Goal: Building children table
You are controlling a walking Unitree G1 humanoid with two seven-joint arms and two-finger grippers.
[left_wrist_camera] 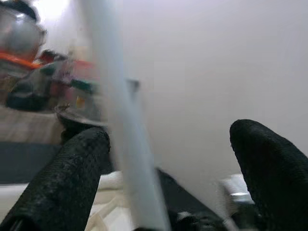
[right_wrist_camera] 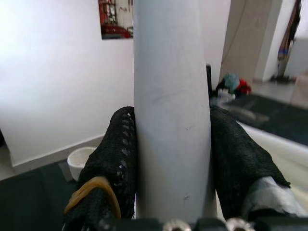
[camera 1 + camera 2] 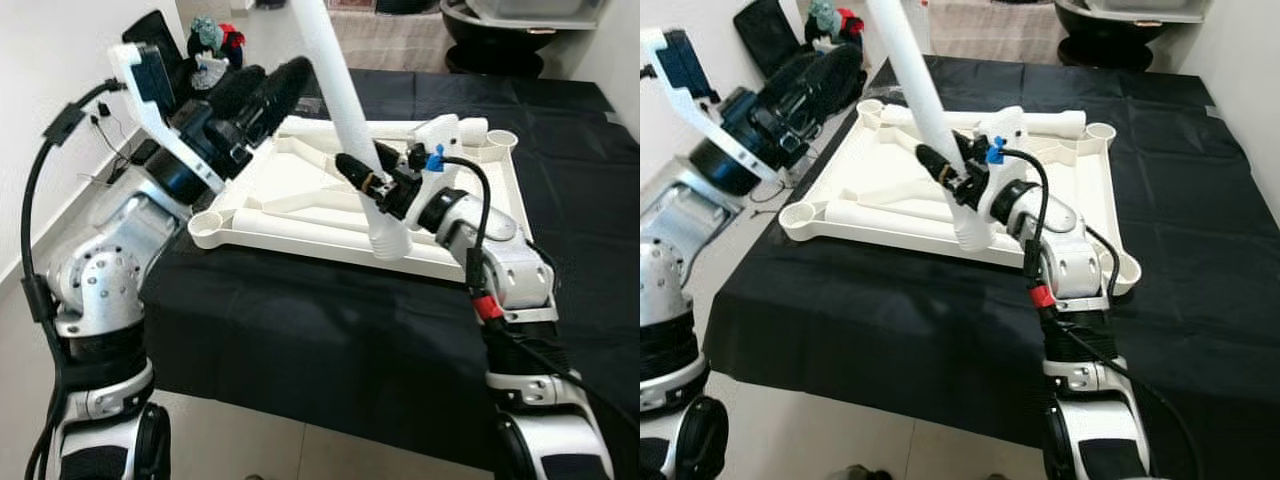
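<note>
Black cloth (image 3: 330,330) covers the work surface in the left eye view, and on it lies the white table top (image 3: 300,232), upside down, with round leg sockets at its corners. The right gripper (image 3: 365,180) is clamped around a long white table leg (image 3: 335,85), which stands tilted over the near rim of the table top, its ribbed lower end resting on or just above that rim. A blue clip sits on the gripper's wrist; no writing can be read anywhere. The left gripper (image 3: 262,92) hovers over the far left corner of the table top, beside the leg and apart from it. A second white leg (image 3: 440,128) lies flat along the far edge.

From the right eye view, the same leg (image 3: 908,70) rises up out of frame, with the right gripper (image 3: 945,170) holding it low down.

Blurred as it is, the left wrist view shows two black fingers (image 1: 62,178) spread well apart, the pale leg (image 1: 120,134) passing between them, probably untouched.

Seen from the right wrist, both fingers (image 2: 115,159) press against the leg (image 2: 171,110) on either side.
</note>
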